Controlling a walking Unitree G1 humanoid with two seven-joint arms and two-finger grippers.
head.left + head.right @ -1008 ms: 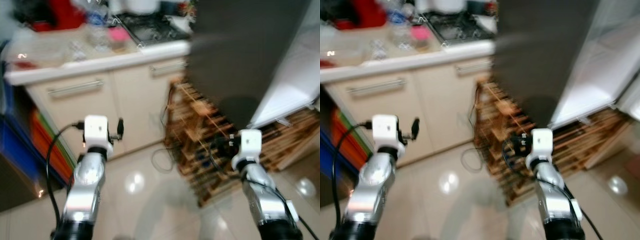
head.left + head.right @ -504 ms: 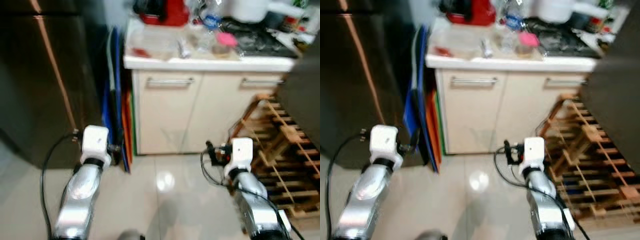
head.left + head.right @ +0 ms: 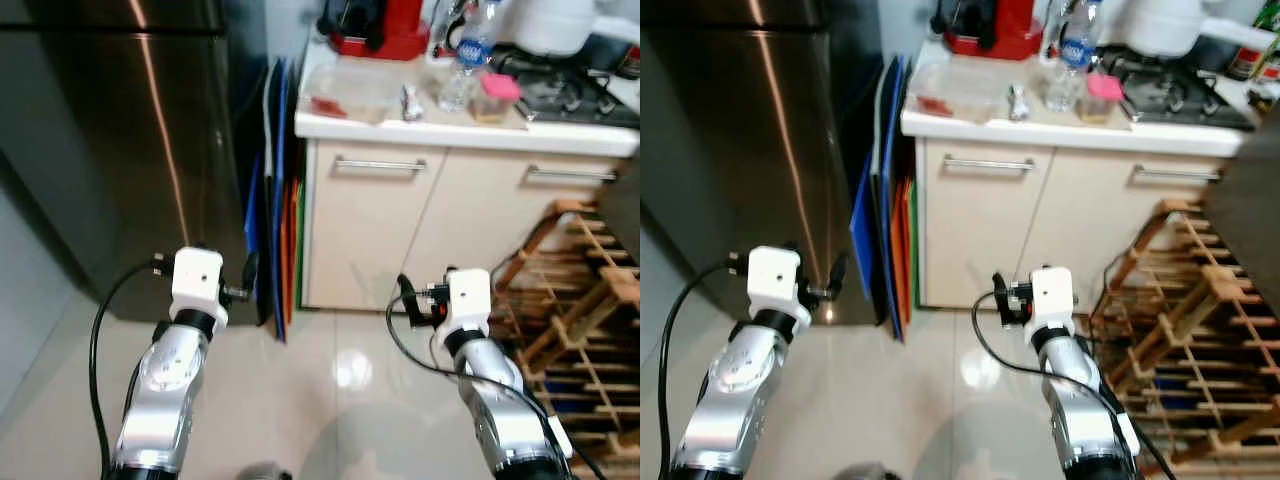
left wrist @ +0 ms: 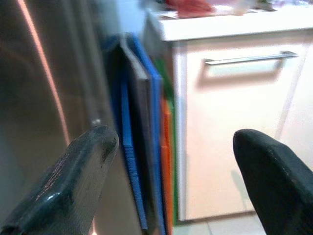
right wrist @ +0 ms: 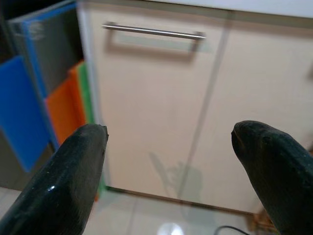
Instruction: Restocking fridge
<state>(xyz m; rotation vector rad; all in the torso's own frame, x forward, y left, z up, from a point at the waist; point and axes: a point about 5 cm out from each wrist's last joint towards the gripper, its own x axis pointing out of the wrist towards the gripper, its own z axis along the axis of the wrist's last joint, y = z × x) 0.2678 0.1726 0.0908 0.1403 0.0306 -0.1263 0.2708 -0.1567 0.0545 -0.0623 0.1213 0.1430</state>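
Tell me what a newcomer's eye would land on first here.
The tall dark steel fridge fills the robot's left side, with blue and orange boards wedged between it and the cream cabinet. A red appliance and a water bottle stand on the counter above, and a wooden rack sits on the right.

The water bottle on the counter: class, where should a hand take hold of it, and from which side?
Grip the water bottle around its clear body below the blue label, coming from the counter's front edge. It stands upright, with the pink-lidded jar close beside it.
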